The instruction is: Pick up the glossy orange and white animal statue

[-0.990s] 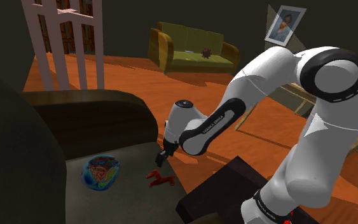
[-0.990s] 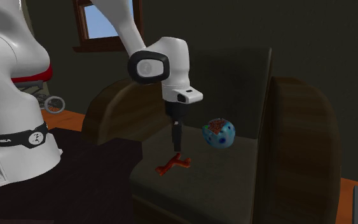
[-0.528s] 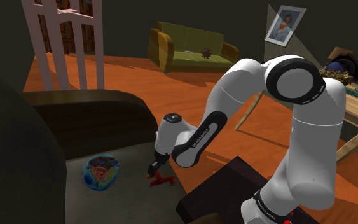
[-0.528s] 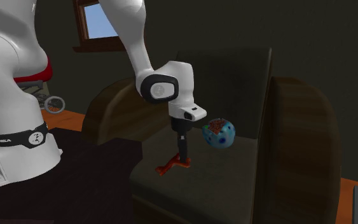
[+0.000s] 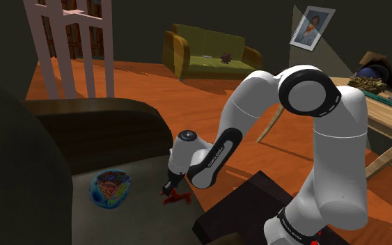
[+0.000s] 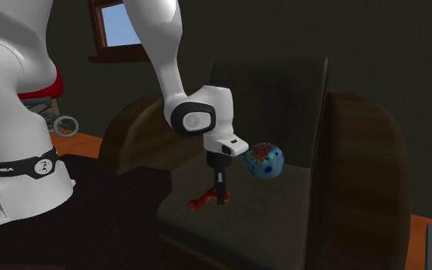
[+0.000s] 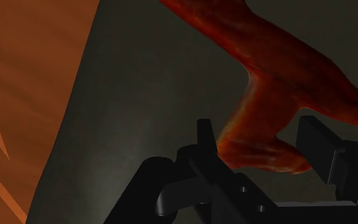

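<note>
We are closing in on the grasp. The pincer [image 5: 168,188] is hanging low over the armchair seat [image 5: 142,170], right at the red-orange animal statue [image 5: 180,198]. In the shoulder view the statue is lying on the cushion at about three o'clock from the blue patterned ball [image 5: 109,188]. In the wrist view we are seeing the fingers standing apart, straddling one of the statue's limbs and gripping nothing yet; one finger is sitting just beside the limb, perhaps touching it. We are judging that the next move calls for squeezing onto that limb, then lifting straight up gently, since so thin and glossy a limb may be prone to slipping or twisting.
</note>
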Available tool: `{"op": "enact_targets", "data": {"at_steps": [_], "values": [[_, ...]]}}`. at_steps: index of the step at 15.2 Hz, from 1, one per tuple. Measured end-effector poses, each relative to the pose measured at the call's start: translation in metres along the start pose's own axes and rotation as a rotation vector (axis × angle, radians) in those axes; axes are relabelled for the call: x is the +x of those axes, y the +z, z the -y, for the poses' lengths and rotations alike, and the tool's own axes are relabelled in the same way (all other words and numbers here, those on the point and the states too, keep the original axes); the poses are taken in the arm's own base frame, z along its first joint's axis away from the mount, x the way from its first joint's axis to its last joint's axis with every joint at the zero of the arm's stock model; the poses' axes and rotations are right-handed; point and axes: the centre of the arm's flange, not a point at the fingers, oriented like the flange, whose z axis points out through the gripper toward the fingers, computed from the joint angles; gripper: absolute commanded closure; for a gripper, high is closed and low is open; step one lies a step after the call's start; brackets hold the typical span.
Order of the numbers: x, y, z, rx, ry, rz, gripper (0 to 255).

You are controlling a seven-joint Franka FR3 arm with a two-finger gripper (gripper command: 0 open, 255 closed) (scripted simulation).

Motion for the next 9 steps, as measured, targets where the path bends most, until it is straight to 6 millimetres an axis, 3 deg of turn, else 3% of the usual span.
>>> {"op": "enact_targets", "data": {"at_steps": [9], "values": [[-0.0005, -0.0013, -0.0004, -0.001, 0.000, 0.001, 255]]}}
